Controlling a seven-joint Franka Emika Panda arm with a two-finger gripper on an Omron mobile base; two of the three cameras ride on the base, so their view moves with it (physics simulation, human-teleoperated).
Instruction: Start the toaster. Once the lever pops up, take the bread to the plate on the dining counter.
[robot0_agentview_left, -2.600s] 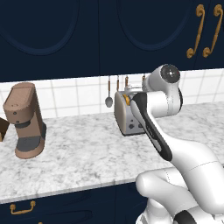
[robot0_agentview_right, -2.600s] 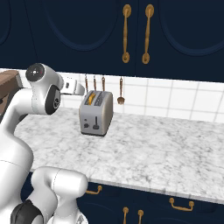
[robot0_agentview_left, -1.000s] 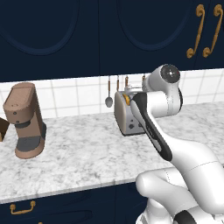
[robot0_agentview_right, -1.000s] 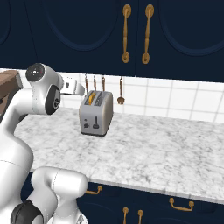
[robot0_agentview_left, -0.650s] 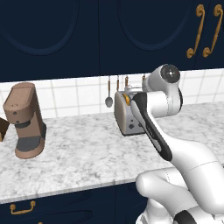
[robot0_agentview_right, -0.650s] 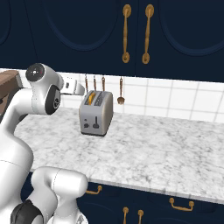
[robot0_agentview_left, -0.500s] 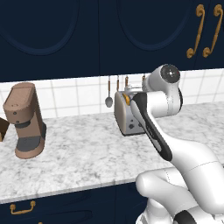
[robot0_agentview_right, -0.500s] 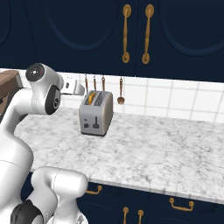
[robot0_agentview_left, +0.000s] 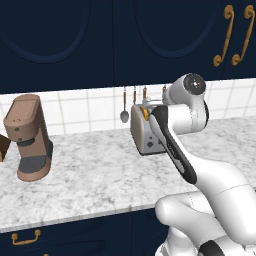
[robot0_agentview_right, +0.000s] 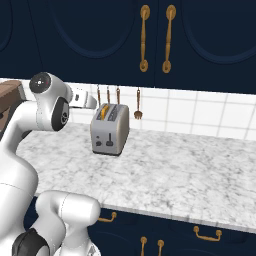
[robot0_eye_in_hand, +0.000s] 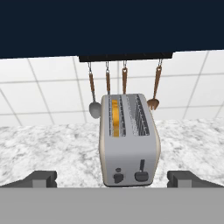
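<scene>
While above toaster (robot0_eye_in_hand: 129, 142), gripper (robot0_eye_in_hand: 111, 178) wide.

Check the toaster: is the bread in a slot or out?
In: the bread sits down in the left slot of the toaster, orange crust showing.

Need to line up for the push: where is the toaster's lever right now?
In the hand view, the lever is on the toaster's near narrow face, right of the round knob, right of centre between the open gripper's tips.
</scene>
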